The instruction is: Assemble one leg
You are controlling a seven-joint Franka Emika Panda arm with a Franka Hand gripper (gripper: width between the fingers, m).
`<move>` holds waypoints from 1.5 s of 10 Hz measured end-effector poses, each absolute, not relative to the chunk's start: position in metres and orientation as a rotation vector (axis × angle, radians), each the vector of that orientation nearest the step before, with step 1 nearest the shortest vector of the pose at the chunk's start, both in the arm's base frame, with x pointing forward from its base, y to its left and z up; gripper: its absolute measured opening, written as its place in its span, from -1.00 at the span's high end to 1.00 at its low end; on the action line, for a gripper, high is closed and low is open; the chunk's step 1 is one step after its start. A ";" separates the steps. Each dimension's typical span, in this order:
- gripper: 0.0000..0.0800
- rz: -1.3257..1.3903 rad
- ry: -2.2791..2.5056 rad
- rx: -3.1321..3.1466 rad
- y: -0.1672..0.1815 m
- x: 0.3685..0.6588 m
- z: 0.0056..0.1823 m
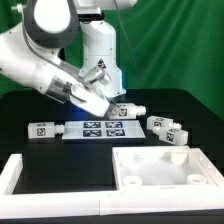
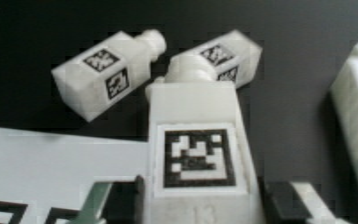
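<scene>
In the wrist view a white leg (image 2: 194,120) with a black-and-white tag lies lengthwise between my gripper's (image 2: 197,205) two fingers. The jaws are closed on the leg. Two more legs (image 2: 108,72) (image 2: 222,62) lie side by side just beyond its far end. In the exterior view the gripper (image 1: 106,106) is low over the black table at the far edge of the marker board (image 1: 100,127). Those two legs (image 1: 130,109) are just to its right there.
The large white tray-like panel (image 1: 160,165) lies at the front right. A white L-shaped rail (image 1: 18,172) runs along the front left. One leg (image 1: 40,130) lies left of the marker board, and two more (image 1: 158,123) (image 1: 178,133) lie right of it.
</scene>
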State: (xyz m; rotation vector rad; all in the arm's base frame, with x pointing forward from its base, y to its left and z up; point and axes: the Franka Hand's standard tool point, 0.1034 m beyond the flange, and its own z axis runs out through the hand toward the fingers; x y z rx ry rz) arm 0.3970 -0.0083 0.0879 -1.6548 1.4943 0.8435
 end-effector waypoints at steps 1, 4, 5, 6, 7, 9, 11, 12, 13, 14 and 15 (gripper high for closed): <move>0.29 0.778 1.552 -1.685 -0.009 0.401 0.100; 0.29 0.719 1.575 -1.747 -0.009 0.399 0.099; 0.29 0.703 1.507 -1.856 -0.020 0.404 0.104; 0.29 0.658 1.450 -1.941 -0.029 0.420 0.116; 0.29 0.605 1.391 -2.019 -0.029 0.439 0.128; 0.29 0.596 1.356 -2.044 -0.024 0.443 0.129; 0.29 0.585 1.363 -2.049 -0.025 0.444 0.128; 0.28 0.559 1.356 -2.079 -0.025 0.446 0.127; 0.28 0.564 1.248 -2.200 -0.022 0.445 0.126; 0.28 0.521 1.188 -2.296 -0.022 0.457 0.133; 0.28 0.386 1.124 -2.438 -0.021 0.474 0.141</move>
